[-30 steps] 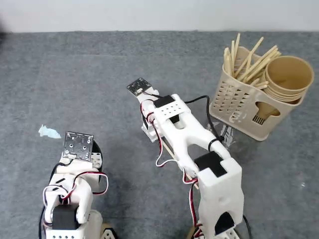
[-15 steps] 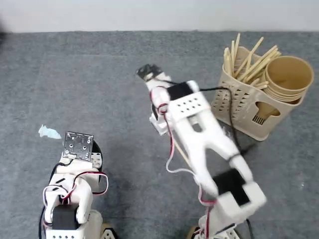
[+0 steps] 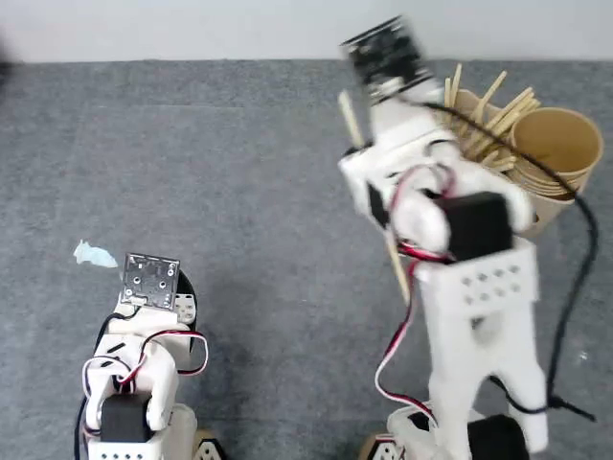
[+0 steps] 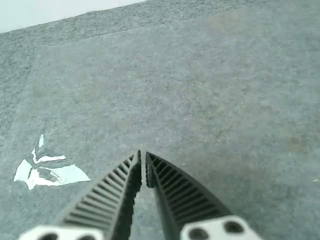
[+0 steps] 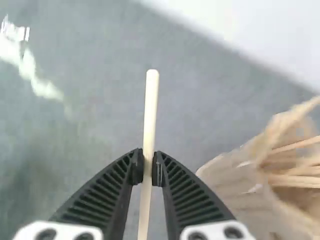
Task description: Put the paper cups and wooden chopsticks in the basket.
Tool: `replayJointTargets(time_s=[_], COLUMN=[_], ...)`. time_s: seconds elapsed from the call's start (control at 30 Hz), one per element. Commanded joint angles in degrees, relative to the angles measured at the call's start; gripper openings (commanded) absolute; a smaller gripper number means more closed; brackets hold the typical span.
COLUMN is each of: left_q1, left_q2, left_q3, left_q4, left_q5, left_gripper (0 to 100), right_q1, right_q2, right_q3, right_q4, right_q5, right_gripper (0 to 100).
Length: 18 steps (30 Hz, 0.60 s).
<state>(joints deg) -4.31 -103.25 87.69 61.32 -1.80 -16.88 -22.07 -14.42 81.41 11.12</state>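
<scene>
My right gripper (image 5: 147, 163) is shut on a wooden chopstick (image 5: 149, 115), which sticks out past its fingertips. In the high view that arm is raised beside the basket, and the chopstick (image 3: 351, 118) slants across it, with its lower end below the arm's body. The beige basket (image 3: 549, 213) at the back right holds a stack of paper cups (image 3: 560, 142) and several chopsticks (image 3: 490, 103). The basket (image 5: 240, 186) lies just off to one side of the held chopstick. My left gripper (image 4: 142, 159) is shut on nothing, low over the grey mat.
A torn scrap of pale wrapper (image 3: 94, 254) lies on the mat at the left, close to the left gripper (image 4: 47, 172). The left arm (image 3: 134, 374) sits folded at the front left. Grey mat (image 3: 220, 163) covers the table.
The right arm has lifted off the mat with the chopstick and swung back and right, up to the basket. The left arm has not moved.
</scene>
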Motion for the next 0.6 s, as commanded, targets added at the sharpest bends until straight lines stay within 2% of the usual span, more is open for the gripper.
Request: replayJointTargets(time_s=[0.0,0.27,0.43,0.57], left_q1=[0.0,0.0,0.0,0.0], left_q2=[-0.8,-0.8,-0.8,-0.8], left_q3=[-0.4,0.0,0.0,0.0], left_q4=[0.2,0.1,0.1,0.1], left_q5=[-0.3,-0.3,-0.3,-0.3], left_gripper=[1,1,1,1], right_q1=[4.1,11.9,16.0,18.8], right_q2=[-2.5,-2.3,-2.3,-2.4], right_q3=[-7.6,-8.4,-4.8,2.8], right_q4=[-3.7,-21.0,-32.7,-44.6], right_q5=[-0.6,-1.2,-8.1,-8.8], right_gripper=[0.8,0.8,0.8,0.8])
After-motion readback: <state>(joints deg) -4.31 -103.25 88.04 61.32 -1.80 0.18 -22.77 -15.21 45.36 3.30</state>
